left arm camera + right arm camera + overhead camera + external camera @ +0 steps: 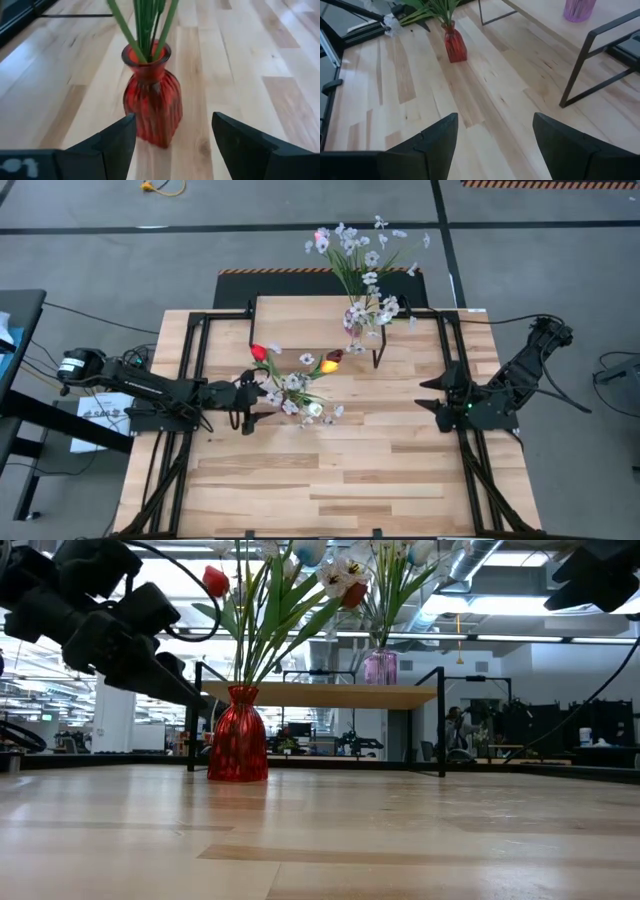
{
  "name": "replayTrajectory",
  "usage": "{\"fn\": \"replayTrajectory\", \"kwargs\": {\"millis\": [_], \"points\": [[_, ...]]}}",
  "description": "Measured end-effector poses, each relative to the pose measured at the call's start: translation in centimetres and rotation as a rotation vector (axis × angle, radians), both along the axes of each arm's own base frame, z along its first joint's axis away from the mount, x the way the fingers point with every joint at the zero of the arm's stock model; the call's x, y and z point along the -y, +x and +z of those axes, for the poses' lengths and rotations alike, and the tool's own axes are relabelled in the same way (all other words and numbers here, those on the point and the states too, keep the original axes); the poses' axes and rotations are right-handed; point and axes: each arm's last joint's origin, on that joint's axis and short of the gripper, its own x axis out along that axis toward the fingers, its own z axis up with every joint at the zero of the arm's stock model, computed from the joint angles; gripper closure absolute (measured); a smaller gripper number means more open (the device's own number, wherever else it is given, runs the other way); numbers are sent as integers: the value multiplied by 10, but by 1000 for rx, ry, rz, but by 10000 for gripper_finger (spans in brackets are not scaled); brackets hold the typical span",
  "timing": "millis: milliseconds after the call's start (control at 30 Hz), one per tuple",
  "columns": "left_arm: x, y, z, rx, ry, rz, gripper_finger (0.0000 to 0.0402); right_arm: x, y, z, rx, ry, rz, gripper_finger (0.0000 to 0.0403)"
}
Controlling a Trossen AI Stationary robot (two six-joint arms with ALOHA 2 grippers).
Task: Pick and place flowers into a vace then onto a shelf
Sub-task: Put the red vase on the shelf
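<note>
Standing upright on the desk (330, 480), a red vase (151, 100) holds flowers (295, 385) in front of the shelf (320, 695), where a purple vase (380, 667) carries another bunch. The left gripper (172, 145) sits just beside the red vase, fingers spread, not touching. The right gripper (495, 145) waits well apart, fingers also spread
</note>
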Motion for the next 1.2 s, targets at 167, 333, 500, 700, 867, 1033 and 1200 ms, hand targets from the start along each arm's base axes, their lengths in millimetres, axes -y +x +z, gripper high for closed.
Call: {"fn": "replayTrajectory", "kwargs": {"millis": [167, 333, 500, 700, 867, 1033, 1200], "points": [[-2, 0, 0, -7, 37, 3, 153, 0, 0, 0, 1, 0, 0, 153], [-7, 2, -3, -16, 68, 22, 153, 0, 0, 0, 3, 3, 0, 153], [-10, 10, -6, 7, 86, 13, 153, 0, 0, 0, 6, 4, -1, 153], [-14, 20, -18, 3, 90, 28, 153, 0, 0, 0, 6, 4, -1, 153], [-14, 28, -27, 18, 98, 28, 153, 0, 0, 0, 6, 5, -1, 153], [-14, 32, -32, 25, 103, 15, 153, 0, 0, 0, 7, 5, -1, 153], [-12, 36, -31, 33, 86, -29, 153, 0, 1, 1, 8, 6, -1, 153]]}}
